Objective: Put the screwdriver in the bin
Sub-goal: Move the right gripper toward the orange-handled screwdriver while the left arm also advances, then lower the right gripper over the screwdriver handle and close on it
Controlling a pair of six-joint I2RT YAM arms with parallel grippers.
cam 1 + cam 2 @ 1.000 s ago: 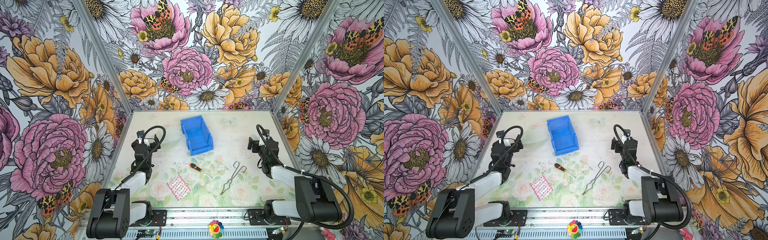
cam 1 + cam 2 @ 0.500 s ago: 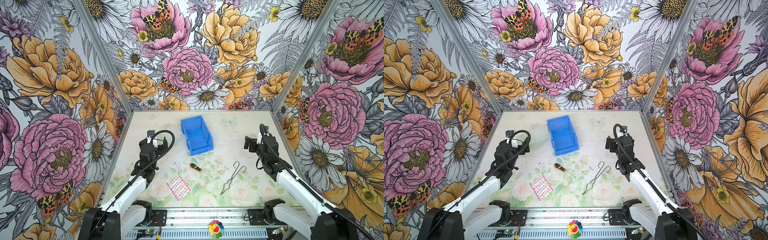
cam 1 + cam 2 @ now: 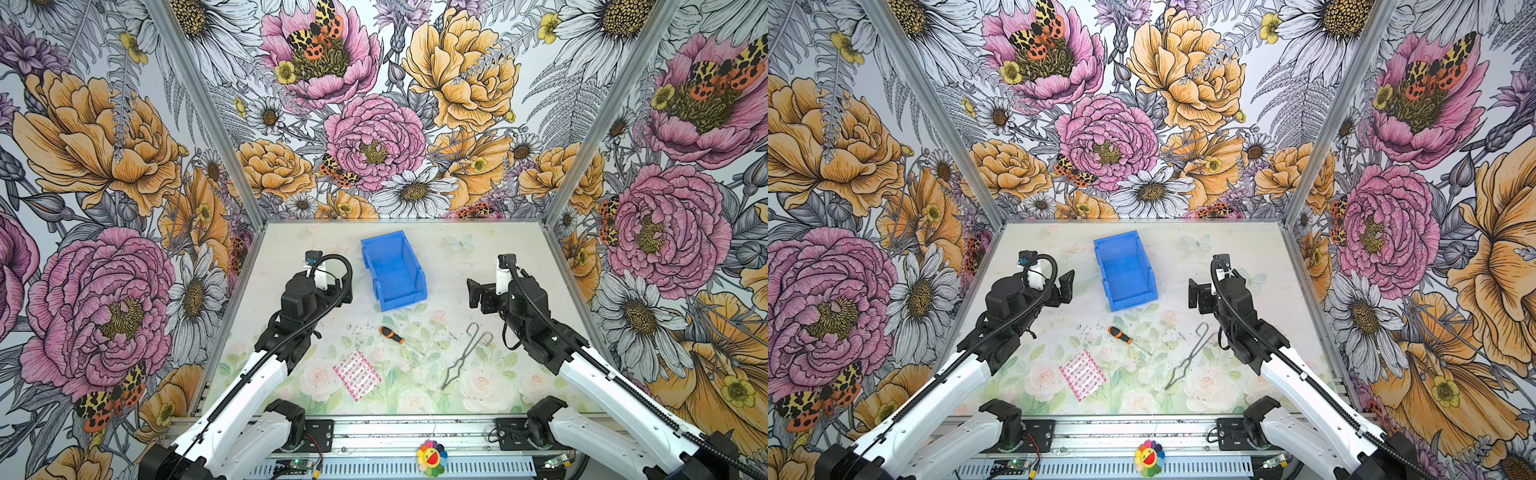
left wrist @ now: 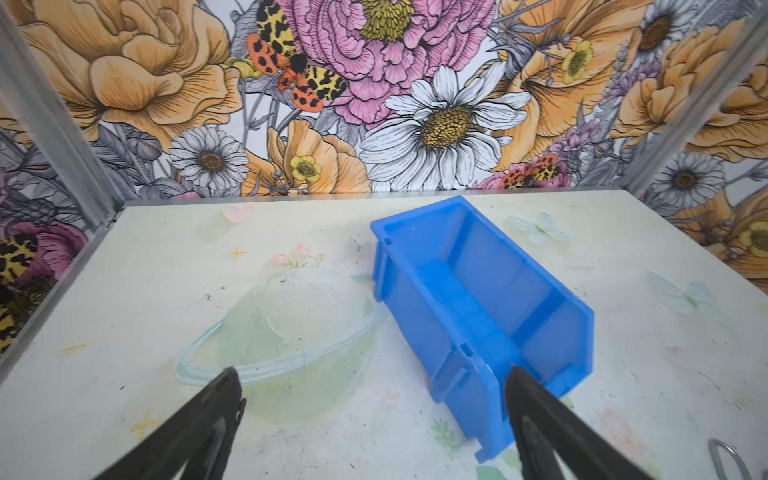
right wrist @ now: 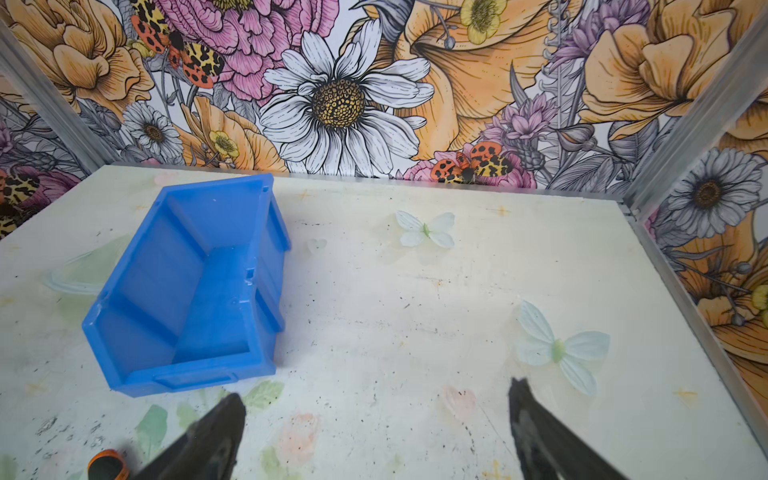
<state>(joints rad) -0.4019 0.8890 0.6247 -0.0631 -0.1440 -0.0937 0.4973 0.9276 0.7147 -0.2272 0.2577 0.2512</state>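
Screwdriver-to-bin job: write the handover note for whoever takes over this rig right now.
Both open and empty: left hand above the table left of the bin, right hand to its right.
The screwdriver lies flat on the table just in front of the bin's low lip.
The bin is upright and empty.
Done: nothing. Left: grasp the screwdriver, drop it in the bin.

Robot lab enclosure, floral-printed walls (image 3: 374, 137), aluminium frame posts (image 3: 209, 112), printed tabletop (image 3: 449, 282), mounting rail (image 3: 395, 434)
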